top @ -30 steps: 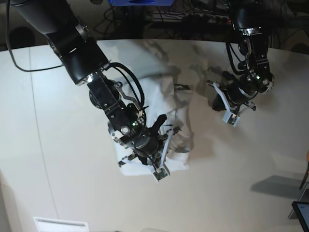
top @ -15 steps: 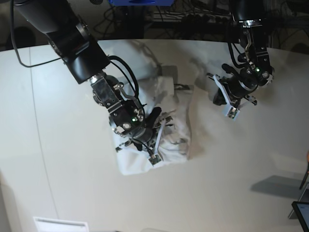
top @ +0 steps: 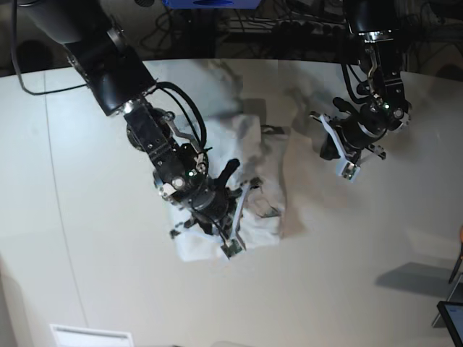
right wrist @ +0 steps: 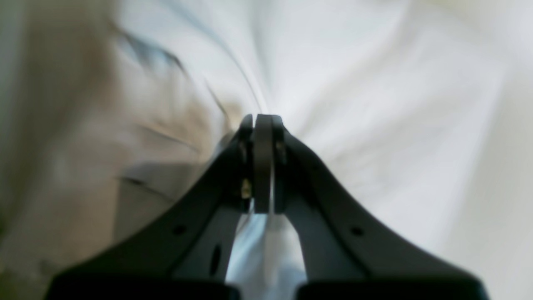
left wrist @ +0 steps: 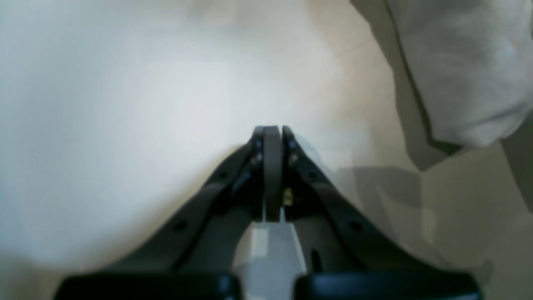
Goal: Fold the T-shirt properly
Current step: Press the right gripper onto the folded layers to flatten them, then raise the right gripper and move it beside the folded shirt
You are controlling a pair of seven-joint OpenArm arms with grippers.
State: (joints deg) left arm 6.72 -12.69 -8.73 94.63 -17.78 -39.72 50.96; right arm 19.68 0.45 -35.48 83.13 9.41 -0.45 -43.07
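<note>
Blurring hides whether right end effector (right wrist: 263, 121) pinches T-shirt (right wrist: 374, 104).

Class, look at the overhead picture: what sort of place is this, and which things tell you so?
Most likely a robotics lab: two black robot arms work over a plain pale table, tangled cables run behind it, and only a white T-shirt lies there.

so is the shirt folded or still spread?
Folded, roughly: the shirt lies bunched in a narrow, wrinkled stack on the table, not spread flat. Neatness cannot be told.
</note>
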